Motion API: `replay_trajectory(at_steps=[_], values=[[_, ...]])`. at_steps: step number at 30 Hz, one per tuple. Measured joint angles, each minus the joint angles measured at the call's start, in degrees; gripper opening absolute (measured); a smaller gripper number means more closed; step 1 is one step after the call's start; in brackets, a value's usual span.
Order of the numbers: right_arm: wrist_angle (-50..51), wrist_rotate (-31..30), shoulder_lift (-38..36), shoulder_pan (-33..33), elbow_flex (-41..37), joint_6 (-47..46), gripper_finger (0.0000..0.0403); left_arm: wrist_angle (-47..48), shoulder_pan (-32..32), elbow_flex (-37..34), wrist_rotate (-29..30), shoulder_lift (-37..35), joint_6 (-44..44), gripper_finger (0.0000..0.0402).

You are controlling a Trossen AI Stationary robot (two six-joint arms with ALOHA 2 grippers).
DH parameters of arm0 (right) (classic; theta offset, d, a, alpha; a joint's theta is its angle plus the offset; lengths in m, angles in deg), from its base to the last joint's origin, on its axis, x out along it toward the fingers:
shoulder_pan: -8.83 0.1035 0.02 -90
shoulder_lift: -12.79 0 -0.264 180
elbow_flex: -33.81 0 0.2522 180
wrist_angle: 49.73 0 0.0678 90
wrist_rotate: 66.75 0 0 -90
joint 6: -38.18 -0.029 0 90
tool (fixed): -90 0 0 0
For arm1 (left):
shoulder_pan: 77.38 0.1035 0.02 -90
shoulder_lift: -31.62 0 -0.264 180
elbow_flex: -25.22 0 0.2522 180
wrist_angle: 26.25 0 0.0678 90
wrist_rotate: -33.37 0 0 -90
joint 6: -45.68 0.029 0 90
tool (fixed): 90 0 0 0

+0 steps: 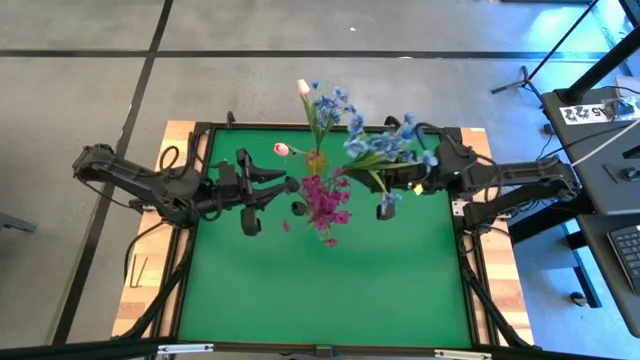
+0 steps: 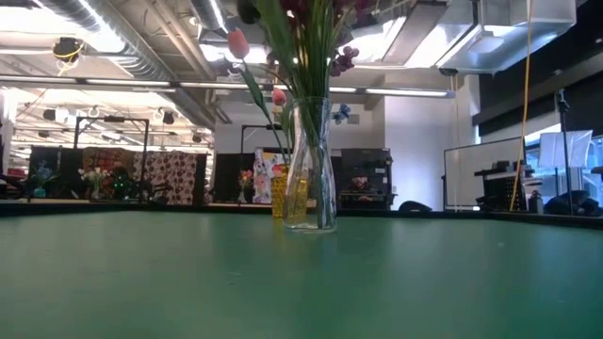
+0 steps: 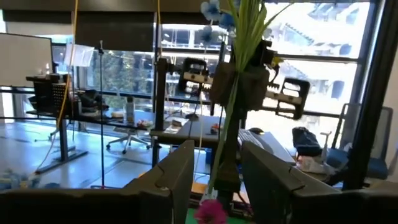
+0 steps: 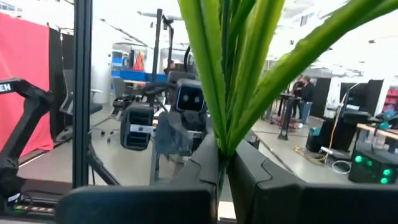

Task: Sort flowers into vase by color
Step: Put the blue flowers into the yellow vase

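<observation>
A clear glass vase (image 2: 311,169) stands mid-table and holds magenta clusters (image 1: 325,205) and small dark buds (image 2: 344,58). A yellow vase (image 2: 280,193) stands just behind it and holds pink tulip buds and blue blossoms. My right gripper (image 4: 222,155), also seen in the high view (image 1: 385,187), is raised to the right of the vases and shut on a blue-blossom spray (image 1: 380,140). My left gripper (image 3: 217,149) hangs open to the left of the vases (image 1: 290,181), level and facing the right gripper. Neither gripper shows in the low view. My right gripper pinches the blue spray's bundle of green stems and leaves (image 4: 227,134) between its two fingers. The fingers come level from the table's right and lie across the stems. The spray stands roughly upright and lifted clear, blossoms (image 3: 214,9) above the fingers and the stem's lower end (image 3: 221,165) hanging below.
The green mat (image 1: 320,290) lies bare toward the near edge. A wooden frame (image 1: 140,290) borders the table. A desk with equipment (image 1: 610,110) stands off to the right. The vases' flowers spread wide over the table's far middle, between the two grippers.
</observation>
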Motion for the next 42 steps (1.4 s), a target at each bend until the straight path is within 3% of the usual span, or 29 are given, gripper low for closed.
replay_trajectory(at_steps=[5,11,19,28,32,35,42], values=[[1.5,-1.1,-1.9,-2.1,0.0,1.0,0.0016,3.9,0.0,0.0,0.8,-1.3,-0.2,0.0128],[9.9,-3.4,-2.0,-9.0,0.0,-0.3,0.0019,10.3,0.0,0.0,5.7,-3.7,-1.5,0.0128],[14.5,1.4,-1.9,-19.2,0.0,-2.4,0.0019,14.6,0.1,0.0,9.5,-7.2,-1.5,0.0128],[15.4,6.8,4.2,-24.5,0.0,-2.9,0.0018,31.4,4.3,0.0,9.4,-9.4,-9.9,0.0128],[12.9,11.0,7.6,-24.6,-0.3,-0.3,0.0019,35.6,6.3,0.0,6.4,-9.4,-12.3,0.0128],[5.3,14.0,8.8,-24.5,-2.4,1.2,0.0016,36.7,7.0,0.0,5.4,-9.4,-13.2,0.0128],[-7.2,12.6,9.7,-26.8,-10.9,0.0,0.0019,38.4,7.0,0.0,5.3,-10.6,-13.2,0.0128]])
